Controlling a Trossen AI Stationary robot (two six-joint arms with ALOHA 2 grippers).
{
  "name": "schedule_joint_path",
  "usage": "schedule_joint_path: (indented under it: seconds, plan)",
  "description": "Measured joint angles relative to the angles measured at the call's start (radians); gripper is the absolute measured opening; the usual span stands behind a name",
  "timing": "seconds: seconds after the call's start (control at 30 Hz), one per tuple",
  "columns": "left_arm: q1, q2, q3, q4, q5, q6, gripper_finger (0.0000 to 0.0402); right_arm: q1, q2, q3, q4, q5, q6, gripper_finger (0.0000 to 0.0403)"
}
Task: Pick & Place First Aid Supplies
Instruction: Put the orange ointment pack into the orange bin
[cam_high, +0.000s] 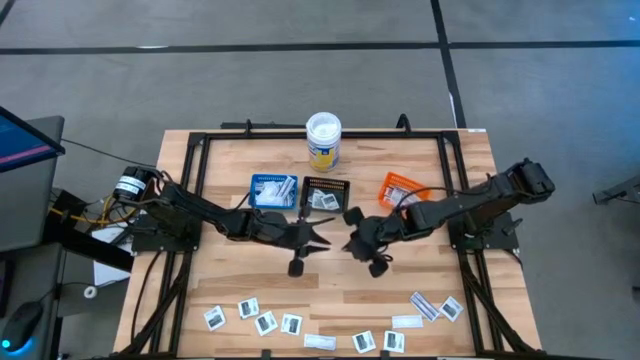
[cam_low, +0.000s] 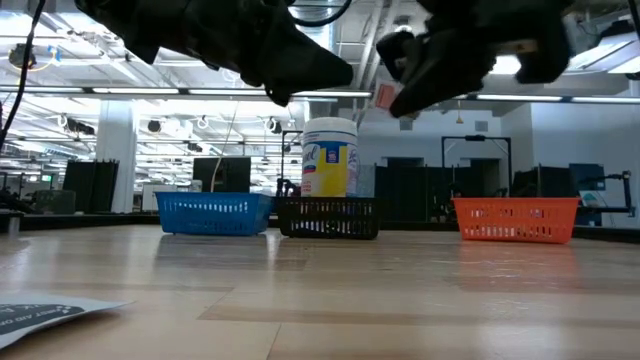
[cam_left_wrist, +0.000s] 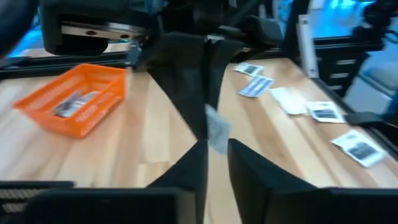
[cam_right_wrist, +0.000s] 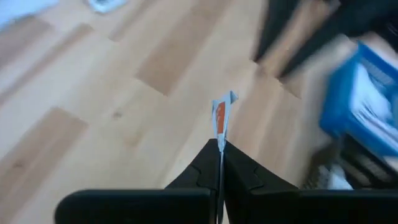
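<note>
A small white packet with an orange mark (cam_right_wrist: 220, 117), one of the first aid supplies, hangs in the air over the middle of the table. My right gripper (cam_high: 349, 243) is shut on it. My left gripper (cam_high: 322, 238) faces it from the table's left, tip to tip, its fingers (cam_left_wrist: 249, 168) a little apart, with the packet (cam_left_wrist: 216, 132) just beyond them. More packets (cam_high: 265, 320) lie flat along the table's near edge, and a further group (cam_high: 432, 306) lies at the near right. My right gripper pinches one end of the packet (cam_right_wrist: 220, 138) between its two fingertips. It comes slanting down from the table's right. The packet sticks out past the fingertips, edge-on in the right wrist view, lifted clear of the table. My left gripper: whether its fingers touch the packet's free end (cam_left_wrist: 217, 146) cannot be told.
A blue tray (cam_high: 272, 190), a black tray (cam_high: 325, 193) and an orange tray (cam_high: 400, 187), each with packets in it, stand in a row at mid-table. A white-lidded, yellow-labelled tub (cam_high: 323, 140) stands behind them. Bare wood lies between the trays and the near packets.
</note>
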Motion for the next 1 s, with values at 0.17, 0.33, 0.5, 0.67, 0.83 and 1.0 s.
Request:
schedule_joint_path:
  seconds: [0.17, 0.33, 0.5, 0.67, 0.83, 1.0]
  plan:
    - [0.000, 0.000, 0.000, 0.002, 0.082, 0.024, 0.0108, 0.033, 0.000, 0.000, 0.043, -0.010, -0.049, 0.0001]
    - [0.000, 0.000, 0.000, 0.019, 0.128, 0.025, 0.0144, 0.029, 0.000, 0.000, 0.135, -0.010, -0.061, 0.0001]
    - [0.001, 0.028, 0.000, 0.088, 0.132, 0.025, 0.0166, 0.011, 0.000, 0.000, 0.196, -0.026, -0.062, 0.0001]
    - [0.018, 0.073, -0.001, 0.162, 0.215, 0.028, 0.0175, -0.018, 0.008, 0.000, 0.203, -0.089, -0.069, 0.0001]
    - [0.023, 0.071, -0.001, 0.167, 0.219, 0.028, 0.0173, -0.033, 0.008, 0.000, 0.149, -0.080, -0.064, 0.0001]
    - [0.018, 0.068, 0.000, 0.174, 0.226, 0.028, 0.0167, -0.034, 0.008, 0.000, 0.156, 0.017, -0.027, 0.0001]
